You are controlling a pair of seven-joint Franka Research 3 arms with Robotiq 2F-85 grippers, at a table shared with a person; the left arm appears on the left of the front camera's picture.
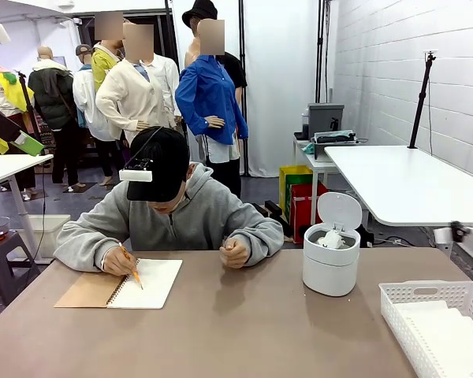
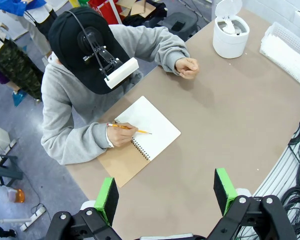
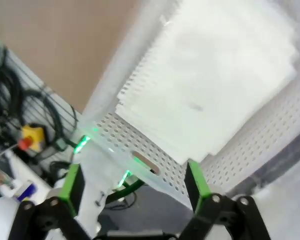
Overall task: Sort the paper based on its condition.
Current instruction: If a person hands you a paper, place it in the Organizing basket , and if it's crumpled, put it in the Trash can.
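Observation:
Smooth white paper sheets [image 3: 215, 75] lie stacked in a white perforated basket [image 3: 155, 150]. My right gripper [image 3: 135, 187] hangs open just above the basket's rim, with nothing between its green pads. The same basket [image 1: 402, 303] stands at the table's front right, with the sheets [image 1: 449, 339] inside. A crumpled paper wad [image 1: 331, 238] sits in a round white bin [image 1: 331, 272] whose lid is up. My left gripper [image 2: 165, 197] is open and empty, high above the table's left side. It looks down on the bin [image 2: 231, 42] and basket [image 2: 285, 50].
A person at the far side writes with a pencil [image 2: 132, 129] on a spiral notebook [image 1: 146, 283] with a brown card cover. Their other fist [image 1: 235, 253] rests on the table. Bare brown tabletop [image 1: 244, 331] stretches between notebook, bin and basket. Cables hang beyond the table edge [image 2: 297, 165].

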